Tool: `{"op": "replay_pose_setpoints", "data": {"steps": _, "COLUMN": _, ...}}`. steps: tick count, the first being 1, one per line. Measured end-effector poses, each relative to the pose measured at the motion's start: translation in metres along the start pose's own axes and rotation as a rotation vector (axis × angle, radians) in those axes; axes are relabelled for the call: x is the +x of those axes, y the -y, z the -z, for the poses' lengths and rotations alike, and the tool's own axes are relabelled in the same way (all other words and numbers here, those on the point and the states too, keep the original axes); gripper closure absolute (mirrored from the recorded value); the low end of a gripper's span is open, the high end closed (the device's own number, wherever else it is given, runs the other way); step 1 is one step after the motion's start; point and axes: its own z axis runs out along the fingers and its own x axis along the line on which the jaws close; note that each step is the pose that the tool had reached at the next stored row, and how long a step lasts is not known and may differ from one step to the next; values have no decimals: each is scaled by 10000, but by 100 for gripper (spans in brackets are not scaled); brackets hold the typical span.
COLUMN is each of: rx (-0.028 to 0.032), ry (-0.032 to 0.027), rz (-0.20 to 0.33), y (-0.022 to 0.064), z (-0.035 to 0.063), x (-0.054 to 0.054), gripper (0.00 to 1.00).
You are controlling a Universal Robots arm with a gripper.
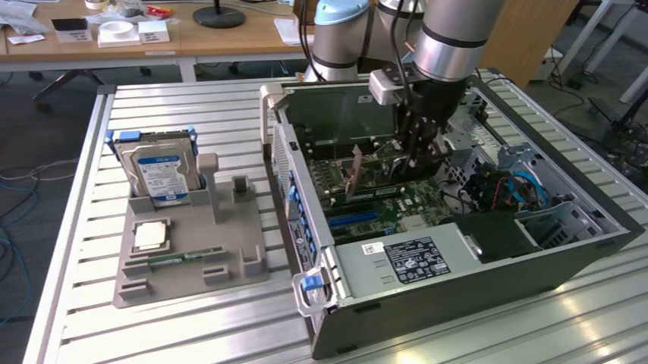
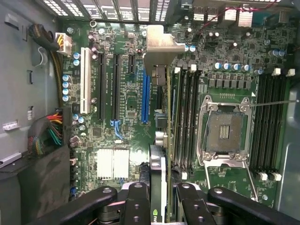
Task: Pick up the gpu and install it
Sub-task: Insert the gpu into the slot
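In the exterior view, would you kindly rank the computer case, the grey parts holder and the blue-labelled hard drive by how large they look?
1. computer case
2. grey parts holder
3. blue-labelled hard drive

Dark gpu (image 2: 158,174) w/ silver bracket (image 2: 160,47), green mobo (image 2: 229,179), blue slot (image 2: 145,98).

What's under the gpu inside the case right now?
The green motherboard, with its blue slot just beside the gpu. The card's edge hides what lies directly beneath it.
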Motion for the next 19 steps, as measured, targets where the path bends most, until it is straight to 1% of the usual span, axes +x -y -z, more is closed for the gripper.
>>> {"op": "replay_pose_setpoints", "data": {"steps": 5, "rx": 8, "ry": -24, "rz": -403, "y": -1, "z": -13, "x": 2, "gripper": 73}}
{"op": "replay_pose_setpoints", "data": {"steps": 12, "rx": 9, "ry": -22, "rz": -407, "y": -1, "z": -14, "x": 2, "gripper": 73}}
{"op": "replay_pose_setpoints", "data": {"steps": 13, "rx": 1, "ry": -23, "rz": -408, "y": -1, "z": -14, "x": 2, "gripper": 73}}
{"op": "replay_pose_setpoints", "data": {"steps": 14, "rx": -33, "ry": -22, "rz": -409, "y": -1, "z": -15, "x": 1, "gripper": 73}}
{"op": "replay_pose_setpoints", "data": {"steps": 16, "rx": -135, "ry": -28, "rz": -410, "y": 0, "z": -15, "x": 1, "gripper": 73}}
{"op": "replay_pose_setpoints", "data": {"steps": 17, "rx": -151, "ry": -30, "rz": -410, "y": 1, "z": -14, "x": 2, "gripper": 73}}
{"op": "replay_pose_setpoints", "data": {"steps": 19, "rx": -152, "ry": -29, "rz": -411, "y": 1, "z": -17, "x": 3, "gripper": 73}}
